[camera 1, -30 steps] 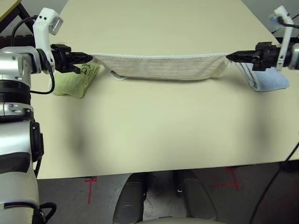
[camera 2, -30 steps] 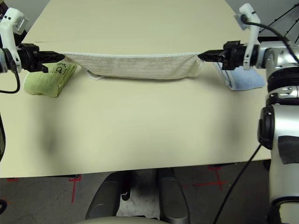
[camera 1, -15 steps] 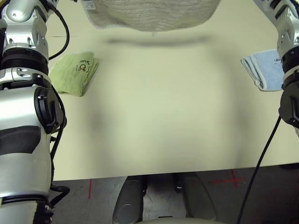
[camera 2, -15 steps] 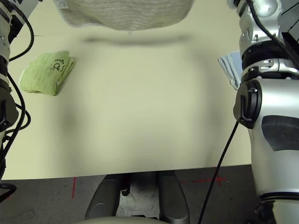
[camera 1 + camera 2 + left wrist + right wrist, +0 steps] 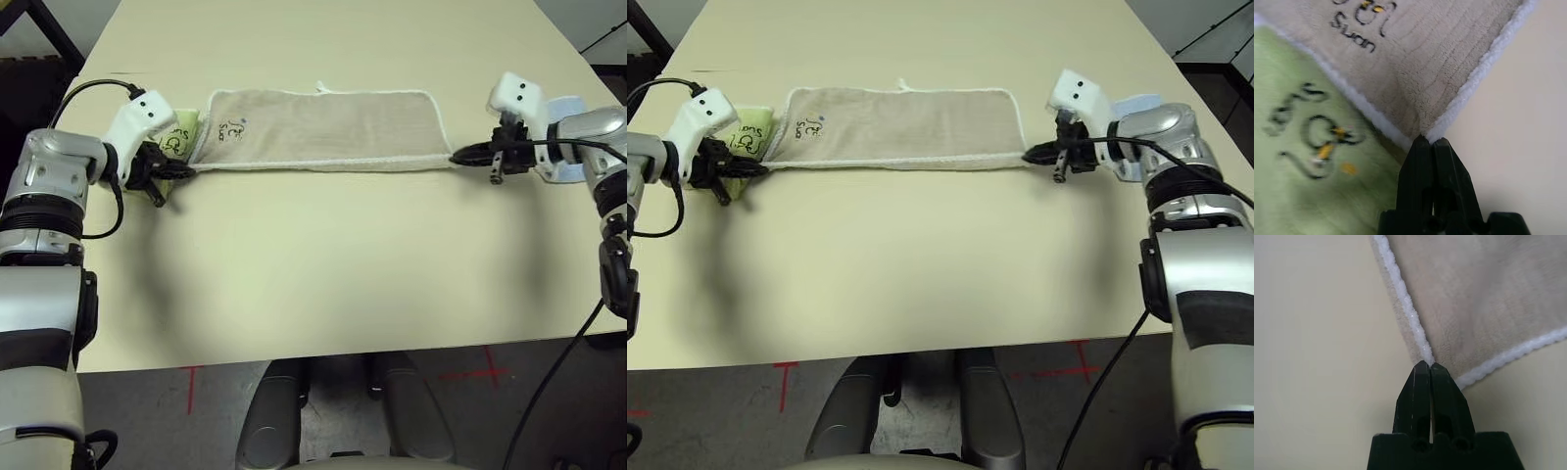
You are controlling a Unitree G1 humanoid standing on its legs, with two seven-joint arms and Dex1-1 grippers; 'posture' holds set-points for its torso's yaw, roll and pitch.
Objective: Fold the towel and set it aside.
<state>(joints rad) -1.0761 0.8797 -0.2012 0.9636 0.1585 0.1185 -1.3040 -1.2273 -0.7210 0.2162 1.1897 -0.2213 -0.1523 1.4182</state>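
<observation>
Towel (image 5: 323, 127) lies flat on the tabletop (image 5: 323, 264), spread as a long strip running 9 to 3 o'clock across the far half. Beige terry, white stitched edging all round. Small white loop (image 5: 319, 87) sticks out at the middle of the far edge. Dark embroidered logo (image 5: 233, 127) with coloured dots sits near the 9 o'clock end.

Left gripper (image 5: 186, 171) at the near corner of the 9 o'clock end. Jaws pressed together, pinching that corner right at the edging; in the left wrist view the two black fingers (image 5: 1422, 171) meet at the corner tip with no gap.

Right gripper (image 5: 458, 156) at the near corner of the 3 o'clock end. Jaws likewise closed on the corner; right wrist view shows the fingers (image 5: 1422, 396) meeting where the two white edges join.

Near edge of the towel is drawn fairly straight between the two grippers.

Green folded towel (image 5: 181, 137) lies at the 9 o'clock end, partly under the beige towel's corner, touching it; it carries its own dark logo. Light blue folded towel (image 5: 566, 106) sits at 3 o'clock, behind the right wrist, apart from the beige towel.
</observation>
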